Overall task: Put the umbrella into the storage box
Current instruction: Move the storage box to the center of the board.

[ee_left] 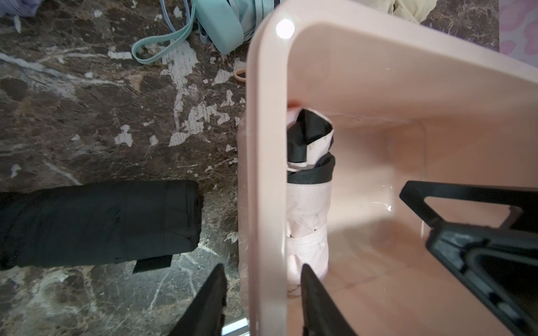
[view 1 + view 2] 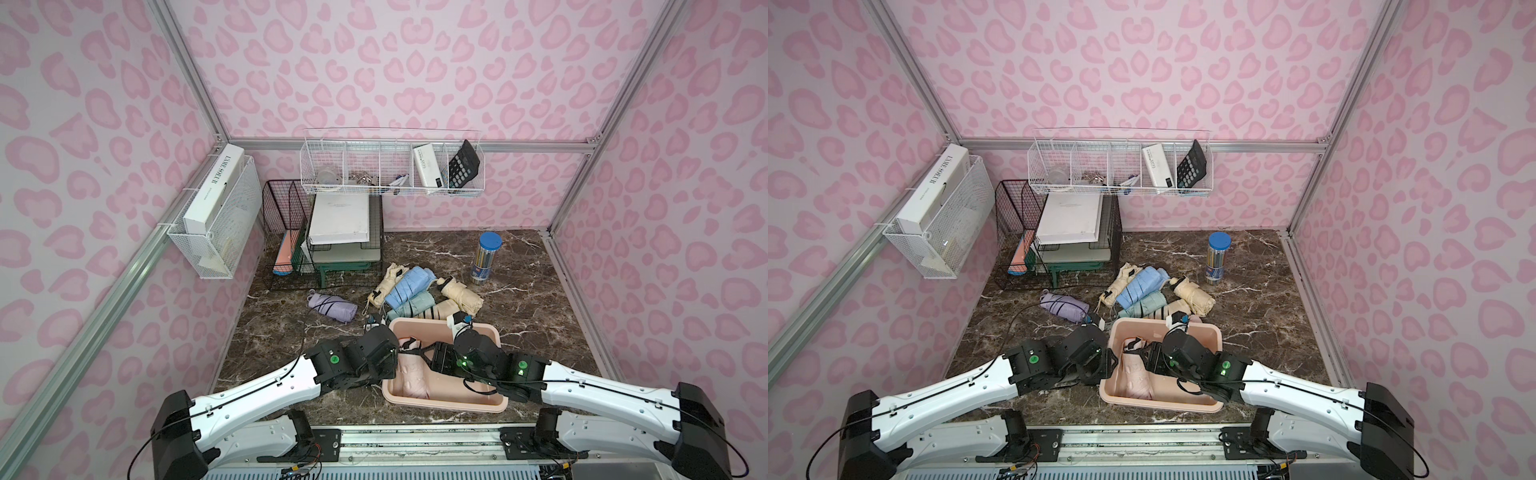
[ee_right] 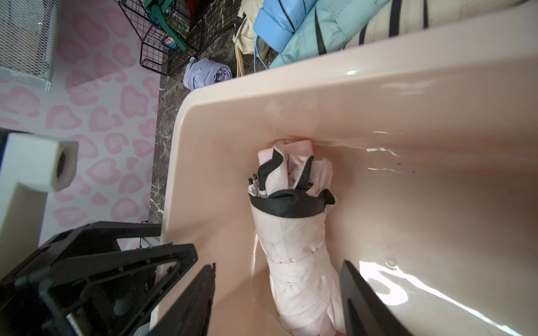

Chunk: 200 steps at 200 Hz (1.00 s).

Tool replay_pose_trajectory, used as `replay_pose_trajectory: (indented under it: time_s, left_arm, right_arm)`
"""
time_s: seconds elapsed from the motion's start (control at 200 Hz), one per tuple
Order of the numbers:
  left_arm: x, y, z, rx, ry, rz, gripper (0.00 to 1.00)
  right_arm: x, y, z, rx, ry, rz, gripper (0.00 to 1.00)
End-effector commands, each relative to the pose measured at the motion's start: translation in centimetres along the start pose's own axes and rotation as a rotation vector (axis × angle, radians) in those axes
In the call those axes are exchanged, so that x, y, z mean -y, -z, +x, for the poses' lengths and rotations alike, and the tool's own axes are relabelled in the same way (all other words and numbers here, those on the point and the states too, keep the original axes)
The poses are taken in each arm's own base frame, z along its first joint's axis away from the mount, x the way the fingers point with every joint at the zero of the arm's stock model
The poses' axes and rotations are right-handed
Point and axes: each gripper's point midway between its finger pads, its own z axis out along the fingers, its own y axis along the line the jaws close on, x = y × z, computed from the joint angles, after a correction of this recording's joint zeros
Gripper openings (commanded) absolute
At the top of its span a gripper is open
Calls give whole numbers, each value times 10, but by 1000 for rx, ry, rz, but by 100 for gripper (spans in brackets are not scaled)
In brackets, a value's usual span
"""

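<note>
The right gripper (image 3: 279, 263) is held open around the pink umbrella (image 3: 291, 227), lower centre. It should stay lying in the storage box, fabric unsnagged.

Both arms reach forward and converge on the storage box (image 2: 449, 406), our one landmark.

Left arm (image 2: 266, 382): the white forearm angles toward the box's left side, and the left wrist (image 2: 374, 353) bends down at its left rim. The left gripper (image 1: 263, 299) sits astride that wall, one finger outside the box and one inside, jaws apart (no contact that we can see).

Right arm (image 2: 590, 384): it comes in over the box's right near corner, with the right wrist (image 2: 473, 349) above the interior. The right gripper (image 3: 279, 291) points into the box, jaws spread, its fingers flanking the umbrella (image 3: 294, 261) without pinching it.

In both top views the two grippers stand close together by the box's left wall.
</note>
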Motion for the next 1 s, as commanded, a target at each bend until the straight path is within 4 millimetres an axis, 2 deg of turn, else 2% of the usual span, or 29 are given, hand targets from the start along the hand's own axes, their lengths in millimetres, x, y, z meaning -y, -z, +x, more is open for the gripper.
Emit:
replay_pose_trajectory:
  time_s: [0.0, 0.205, 0.335, 0.54, 0.72, 0.845, 0.995]
  left_arm:
    - [9, -5, -4, 8, 77, 25, 34]
    - [17, -13, -13, 16, 132, -2, 20]
    - [21, -15, -21, 61, 178, -14, 15]
    - [34, -26, -17, 93, 203, -49, 13]
    - [47, -34, -10, 103, 239, -62, 12]
    - [52, -37, -10, 113, 265, -51, 13]
    - [53, -39, -9, 112, 282, -32, 17]
  right_arm:
    - [16, 4, -7, 37, -21, 95, 61]
    - [22, 12, -17, 66, -10, 130, 61]
    - [30, 14, -19, 57, 1, 138, 61]
    - [37, 2, -14, -24, 57, 96, 59]
    - [33, -14, -1, -89, 117, 52, 55]
    - [44, -21, 4, -106, 140, 102, 53]
    - [61, -29, 8, -104, 154, 155, 47]
